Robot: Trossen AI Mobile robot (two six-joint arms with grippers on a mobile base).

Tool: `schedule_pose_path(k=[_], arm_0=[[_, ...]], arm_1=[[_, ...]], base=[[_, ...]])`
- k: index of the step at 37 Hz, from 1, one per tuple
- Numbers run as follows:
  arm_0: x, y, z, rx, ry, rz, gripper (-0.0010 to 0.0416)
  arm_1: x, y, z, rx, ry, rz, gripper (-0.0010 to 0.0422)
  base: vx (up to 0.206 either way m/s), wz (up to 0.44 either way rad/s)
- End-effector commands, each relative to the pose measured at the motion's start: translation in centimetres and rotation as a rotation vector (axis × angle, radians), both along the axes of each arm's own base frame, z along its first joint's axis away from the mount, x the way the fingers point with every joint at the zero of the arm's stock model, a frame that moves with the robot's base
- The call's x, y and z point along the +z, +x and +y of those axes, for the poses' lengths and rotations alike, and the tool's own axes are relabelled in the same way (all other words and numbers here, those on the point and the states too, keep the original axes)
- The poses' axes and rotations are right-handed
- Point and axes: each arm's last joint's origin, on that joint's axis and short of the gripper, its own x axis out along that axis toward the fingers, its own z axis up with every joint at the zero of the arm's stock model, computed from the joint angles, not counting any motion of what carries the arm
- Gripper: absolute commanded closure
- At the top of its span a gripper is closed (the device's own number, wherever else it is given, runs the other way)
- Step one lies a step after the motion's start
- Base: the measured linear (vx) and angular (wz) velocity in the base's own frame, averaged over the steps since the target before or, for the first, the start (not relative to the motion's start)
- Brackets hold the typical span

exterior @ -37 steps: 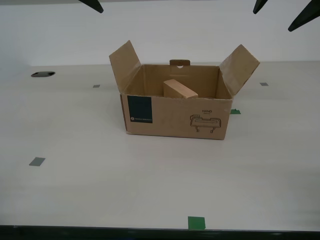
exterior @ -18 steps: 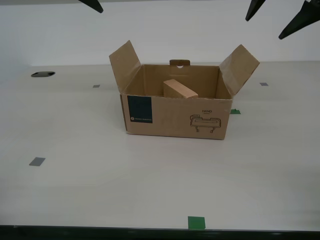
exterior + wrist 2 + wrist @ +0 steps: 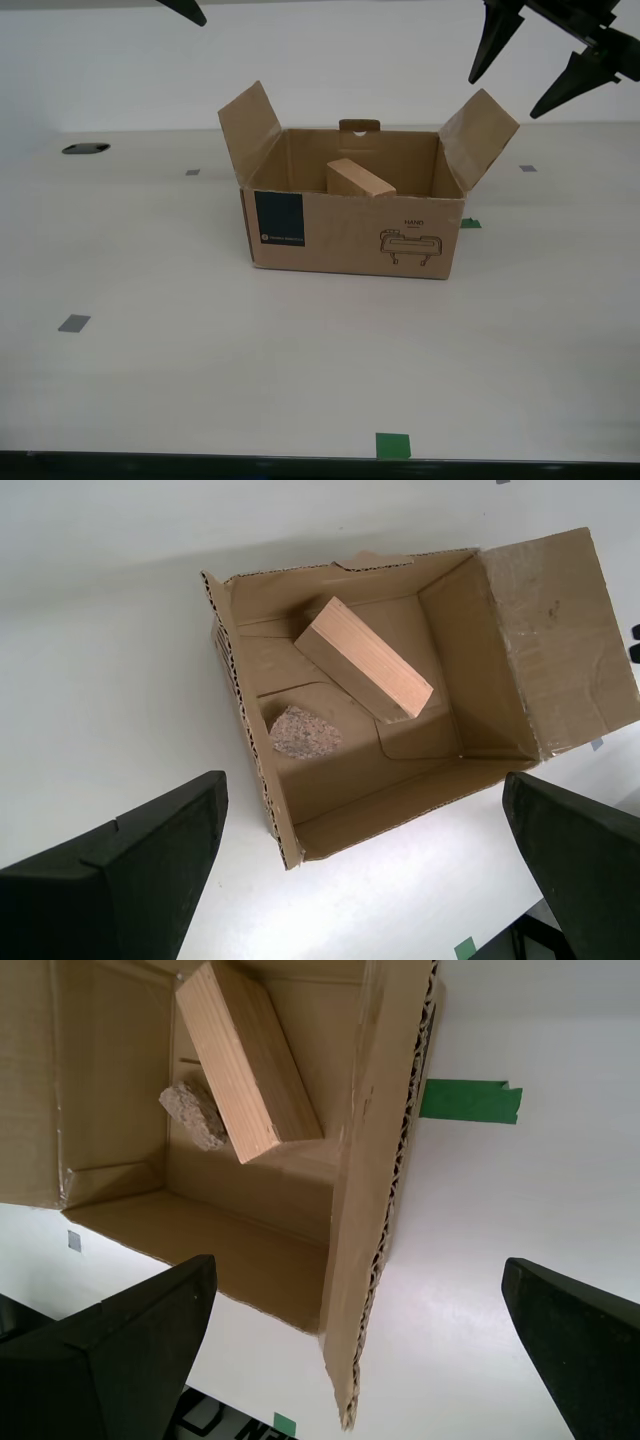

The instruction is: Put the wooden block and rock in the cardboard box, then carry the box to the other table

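The cardboard box (image 3: 350,240) stands open on a smooth off-white tabletop, its flaps up. Inside, the wooden block (image 3: 358,180) leans tilted, and the wrist views show the block (image 3: 365,660) (image 3: 250,1060) beside the rock (image 3: 303,732) (image 3: 192,1115) on the box floor. The box wall hides the rock in the exterior view. My first gripper (image 3: 505,98) (image 3: 358,1270) hangs open above the flap on the exterior view's right. My second gripper (image 3: 362,785) is open high over the box; only one finger (image 3: 185,10) shows at the exterior view's top left. The other table is out of view.
Green tape squares lie by the box's corner (image 3: 470,223) and near the table's front edge (image 3: 393,445). Grey squares (image 3: 73,323) (image 3: 192,172) (image 3: 527,168) dot the tabletop. A dark oval hole (image 3: 86,148) sits at the back on the exterior view's left.
My first gripper has come down into the exterior view at the top right, toward the box's flap there. The box, block and second gripper have not moved.
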Motion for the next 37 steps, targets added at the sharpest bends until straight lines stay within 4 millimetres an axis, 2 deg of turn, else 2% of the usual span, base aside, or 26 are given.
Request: schedule_pose_path(k=[1,13,26,37], arm_0=[[-0.7,0.4,0.1,0.009,0.004,0.016,0.0007],[-2.1,1.3,0.3,0.017,0.022,0.027,0.0007],[-5.0,2.7,0.7,0.023,0.032,0.069,0.0007],[-4.8,3.0,1.1,0.060,0.133,0.035,0.0007]], arm_1=[[0.0,0.0,0.0,0.000,-0.002,-0.004,0.0037],[0.1,0.1,0.0,0.000,-0.005,-0.010,0.0037],[0.1,0.1,-0.1,0.000,-0.006,-0.012,0.0037],[0.0,0.1,-0.1,0.000,-0.007,-0.015,0.0037]], base=[[0.000,0.000],[0.000,0.000],[0.000,0.000],[0.000,0.000]])
